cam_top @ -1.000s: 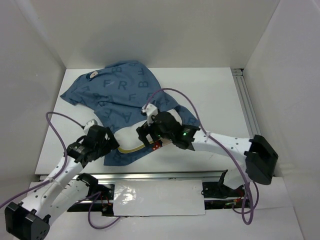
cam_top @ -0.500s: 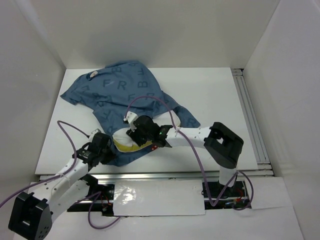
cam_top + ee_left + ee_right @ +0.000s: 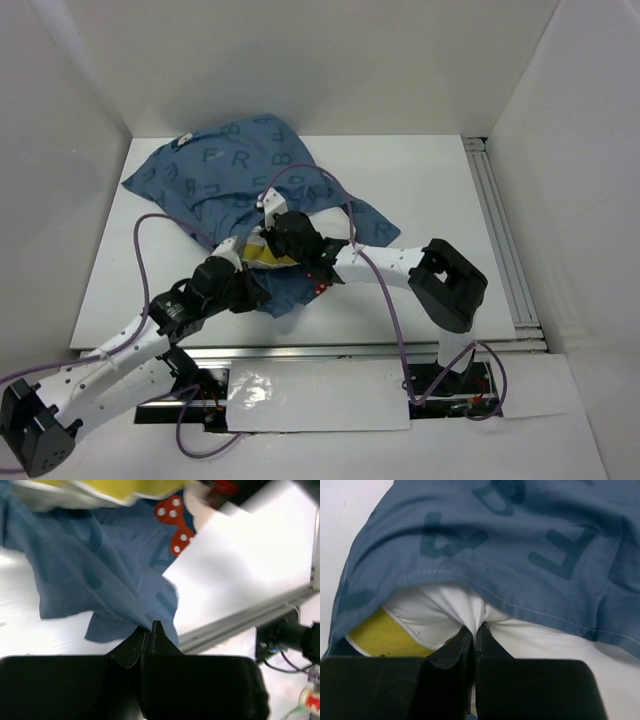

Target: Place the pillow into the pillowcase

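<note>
**Stuffing the rest of the pillow into the pillowcase**

The pillow (image 3: 262, 257) seems mostly inside the blue pillowcase (image 3: 230, 175), which lies left of centre on the table (image 3: 430, 190). A wide white and yellow stretch of it shows at the near opening. The right gripper (image 3: 478, 630) is clamped on the pillow's white fabric just under the hem. The left gripper (image 3: 151, 630) is pinched on the case's near edge. Next, the right arm likely needs to push the pillow farther in while the left draws the hem over it.
</note>
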Robot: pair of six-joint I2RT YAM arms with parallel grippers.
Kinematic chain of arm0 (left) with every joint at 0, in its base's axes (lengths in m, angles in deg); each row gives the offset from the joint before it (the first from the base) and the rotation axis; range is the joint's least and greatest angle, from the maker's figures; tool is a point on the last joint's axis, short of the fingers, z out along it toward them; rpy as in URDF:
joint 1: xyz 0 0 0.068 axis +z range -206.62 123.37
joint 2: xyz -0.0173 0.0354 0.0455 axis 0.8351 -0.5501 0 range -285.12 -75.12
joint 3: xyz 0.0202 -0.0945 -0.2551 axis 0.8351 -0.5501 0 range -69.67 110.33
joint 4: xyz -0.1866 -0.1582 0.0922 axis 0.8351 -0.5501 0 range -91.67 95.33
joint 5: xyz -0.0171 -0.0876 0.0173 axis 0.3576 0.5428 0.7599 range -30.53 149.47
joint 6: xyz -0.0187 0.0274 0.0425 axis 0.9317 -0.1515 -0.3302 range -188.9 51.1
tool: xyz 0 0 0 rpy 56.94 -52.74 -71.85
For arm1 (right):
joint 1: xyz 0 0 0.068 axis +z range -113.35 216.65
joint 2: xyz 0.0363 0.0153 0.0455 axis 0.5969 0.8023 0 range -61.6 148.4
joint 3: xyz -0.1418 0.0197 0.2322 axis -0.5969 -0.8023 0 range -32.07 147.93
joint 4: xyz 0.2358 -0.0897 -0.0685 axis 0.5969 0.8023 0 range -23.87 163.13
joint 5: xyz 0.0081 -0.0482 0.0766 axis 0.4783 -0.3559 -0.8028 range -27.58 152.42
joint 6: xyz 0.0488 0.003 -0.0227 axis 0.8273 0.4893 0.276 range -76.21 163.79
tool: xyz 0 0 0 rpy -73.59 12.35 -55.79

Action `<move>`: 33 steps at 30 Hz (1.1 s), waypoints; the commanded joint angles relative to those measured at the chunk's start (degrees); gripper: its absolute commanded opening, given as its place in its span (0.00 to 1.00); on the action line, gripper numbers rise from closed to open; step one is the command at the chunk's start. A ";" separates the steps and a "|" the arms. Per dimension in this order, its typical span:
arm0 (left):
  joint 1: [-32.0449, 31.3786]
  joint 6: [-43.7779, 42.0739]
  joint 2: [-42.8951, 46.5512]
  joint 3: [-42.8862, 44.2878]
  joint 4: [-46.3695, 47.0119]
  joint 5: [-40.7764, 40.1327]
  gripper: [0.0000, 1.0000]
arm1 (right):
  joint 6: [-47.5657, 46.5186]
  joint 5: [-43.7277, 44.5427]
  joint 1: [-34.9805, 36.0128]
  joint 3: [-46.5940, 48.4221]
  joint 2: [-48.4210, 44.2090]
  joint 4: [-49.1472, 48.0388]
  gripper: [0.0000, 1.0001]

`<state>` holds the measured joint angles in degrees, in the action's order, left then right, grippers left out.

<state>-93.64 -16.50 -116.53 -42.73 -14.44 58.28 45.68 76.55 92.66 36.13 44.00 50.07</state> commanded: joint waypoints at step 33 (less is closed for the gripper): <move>-9.92 -26.98 -48.65 60.05 -9.68 -25.18 1.00 | 21.31 -3.57 -28.91 -16.09 -35.90 25.55 1.00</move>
<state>-104.15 -29.68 -159.52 11.04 -31.33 32.75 63.62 76.83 67.32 20.42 7.98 73.63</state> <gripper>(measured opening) 1.001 0.999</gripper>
